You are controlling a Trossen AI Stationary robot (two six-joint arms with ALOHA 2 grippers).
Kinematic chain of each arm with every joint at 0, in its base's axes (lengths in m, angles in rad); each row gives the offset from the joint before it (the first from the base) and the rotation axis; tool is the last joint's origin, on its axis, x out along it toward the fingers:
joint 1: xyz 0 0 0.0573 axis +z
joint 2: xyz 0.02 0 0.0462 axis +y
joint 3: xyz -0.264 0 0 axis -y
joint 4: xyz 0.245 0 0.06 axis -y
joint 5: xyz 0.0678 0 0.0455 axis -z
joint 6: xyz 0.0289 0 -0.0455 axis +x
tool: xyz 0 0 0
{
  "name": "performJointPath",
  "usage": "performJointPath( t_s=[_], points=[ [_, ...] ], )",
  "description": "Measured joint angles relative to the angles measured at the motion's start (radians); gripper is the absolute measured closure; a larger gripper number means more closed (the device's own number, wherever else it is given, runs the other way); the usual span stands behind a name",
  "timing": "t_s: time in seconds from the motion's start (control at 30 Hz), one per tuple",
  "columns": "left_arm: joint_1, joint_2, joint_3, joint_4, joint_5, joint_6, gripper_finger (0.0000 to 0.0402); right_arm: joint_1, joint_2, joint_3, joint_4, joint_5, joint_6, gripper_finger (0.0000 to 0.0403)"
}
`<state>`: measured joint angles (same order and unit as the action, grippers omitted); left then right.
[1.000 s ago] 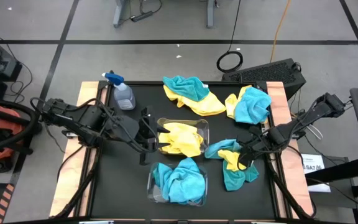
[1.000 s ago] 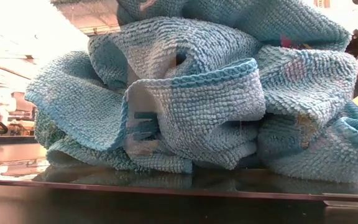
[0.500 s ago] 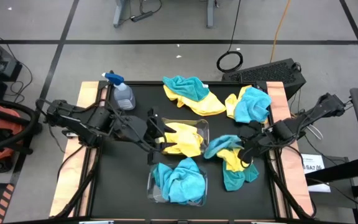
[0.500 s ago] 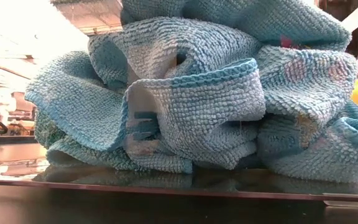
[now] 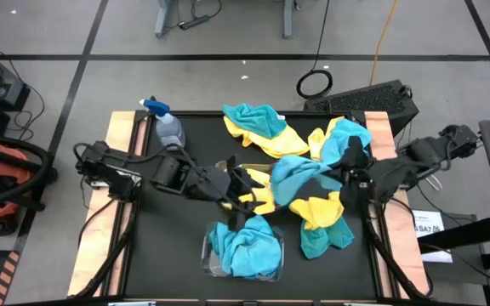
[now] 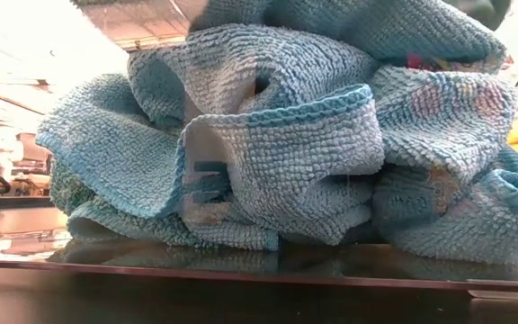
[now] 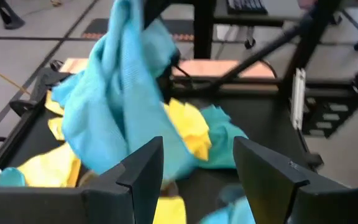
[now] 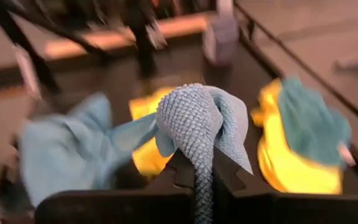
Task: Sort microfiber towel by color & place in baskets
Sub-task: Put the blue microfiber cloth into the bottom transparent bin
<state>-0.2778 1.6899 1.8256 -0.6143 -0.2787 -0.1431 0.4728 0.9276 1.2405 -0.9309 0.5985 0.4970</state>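
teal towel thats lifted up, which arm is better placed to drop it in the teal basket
Right. The right gripper is already shut on the teal towel, holding it up beside the basket of yellow towels. The left gripper has open, empty jaws over the yellow towels.

Low view: teal towel pile (image 6: 268, 144) fills nearly the whole picture and hides both arms and the table behind it. High view: yellow-towel basket (image 5: 258, 174) mostly covered by the lifted teal towel (image 5: 300, 174) and the left tool (image 5: 243, 185); its fingertips not distinguishable. Right wrist view: background around the held towel blurred.
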Motion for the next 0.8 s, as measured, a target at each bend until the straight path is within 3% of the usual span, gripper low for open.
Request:
performJointPath(
  t_s=[0.13, 0.27, 0.53, 0.8],
  points=[
    [0.032, 0.022, 0.000, 0.066, -0.001, 0.000, 0.0191, 0.000, 0.000, 0.017, 0.186, -0.055, -0.149, 0.0402],
    [0.054, 0.030, -0.001, 0.131, 0.002, -0.006, 0.0148, 0.000, 0.018, 0.017, 0.297, -0.056, -0.226, 0.0403],
    [0.092, 0.060, 0.000, 0.247, 0.175, -0.011, 0.0048, 0.000, 0.090, 0.017, 0.464, -0.049, -0.343, 0.0403],
    [0.122, 0.096, 0.000, 0.309, 0.135, -0.088, 0.0036, 0.000, 0.145, 0.017, 0.618, -0.054, -0.436, 0.0403]
  ],
)
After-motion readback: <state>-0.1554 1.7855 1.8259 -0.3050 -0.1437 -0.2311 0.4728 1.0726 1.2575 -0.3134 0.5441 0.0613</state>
